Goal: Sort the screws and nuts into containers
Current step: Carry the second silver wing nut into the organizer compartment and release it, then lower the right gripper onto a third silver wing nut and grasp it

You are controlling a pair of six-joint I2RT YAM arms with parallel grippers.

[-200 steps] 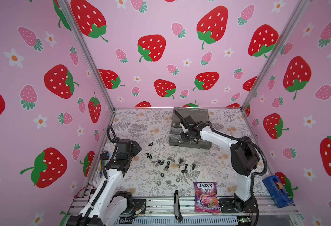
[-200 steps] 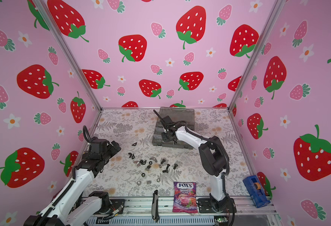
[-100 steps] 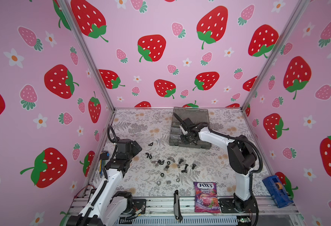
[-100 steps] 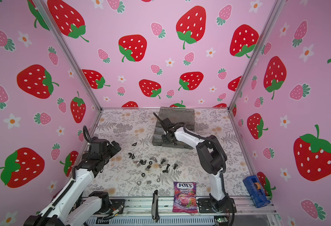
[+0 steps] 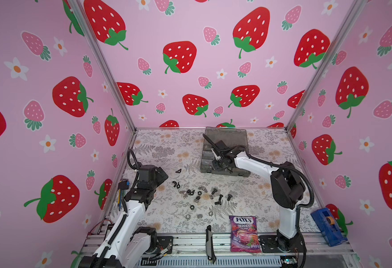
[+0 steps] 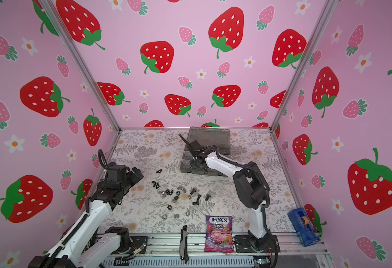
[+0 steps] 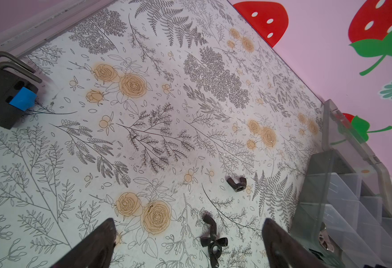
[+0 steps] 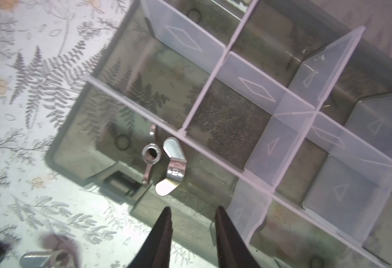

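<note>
Organiser corner compt [image 8: 93,120] holds 2 silver wing nuts [image 8: 173,162]; R end effector [image 8: 193,211] ajar, empty; L end effector [image 7: 188,225] open.

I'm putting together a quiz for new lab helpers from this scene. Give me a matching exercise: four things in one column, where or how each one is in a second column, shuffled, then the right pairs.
Things
1. silver wing nuts
2. candy bag
3. black bolts
4. left gripper

Place or state
A. loose in the middle of the table
B. jaws wide apart, holding nothing
C. inside a compartment of the grey box
D. lying flat at the table's front edge

Pairs: 1-C, 2-D, 3-A, 4-B
</note>
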